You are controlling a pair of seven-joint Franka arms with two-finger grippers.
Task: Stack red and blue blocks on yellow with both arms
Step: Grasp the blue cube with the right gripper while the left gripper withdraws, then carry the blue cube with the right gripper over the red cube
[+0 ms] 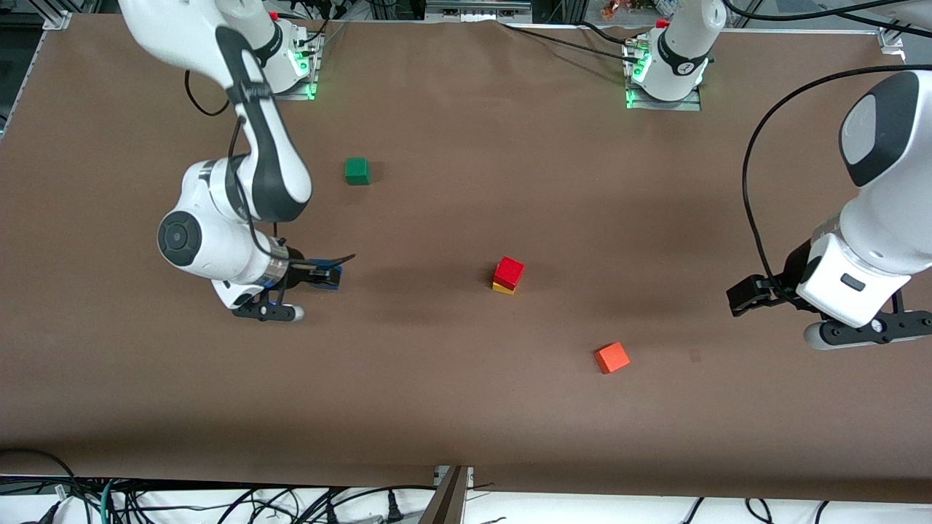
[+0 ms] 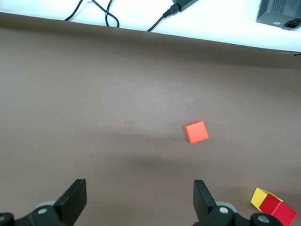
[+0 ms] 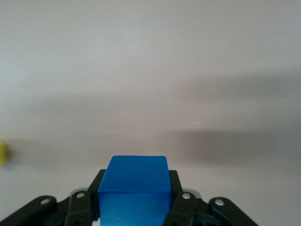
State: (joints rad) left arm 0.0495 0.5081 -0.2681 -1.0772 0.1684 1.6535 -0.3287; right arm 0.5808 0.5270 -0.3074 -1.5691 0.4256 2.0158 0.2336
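Gripping the blue block (image 3: 135, 186), the right gripper (image 1: 320, 275) must carry it toward the left arm's end, onto the red block (image 1: 508, 272) capping the yellow block (image 1: 502, 289), while the left gripper (image 2: 138, 200) waits open

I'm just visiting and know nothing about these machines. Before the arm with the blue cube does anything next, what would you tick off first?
1. Blue block sits between the right tool fingers: ok, both fingers flank it.
2. Red block already on the yellow block: ok, though it sits slightly askew.
3. Top of the red block free for the blue one: ok, nothing on it.
4. Left tool out of the way: ok, open and empty, over the table at the left arm's end, waiting.
5. Green cube and orange cube off the likely path to the stack: ok, both lie apart from it.
6. Blue block lifted off the table: ok, held well above it.
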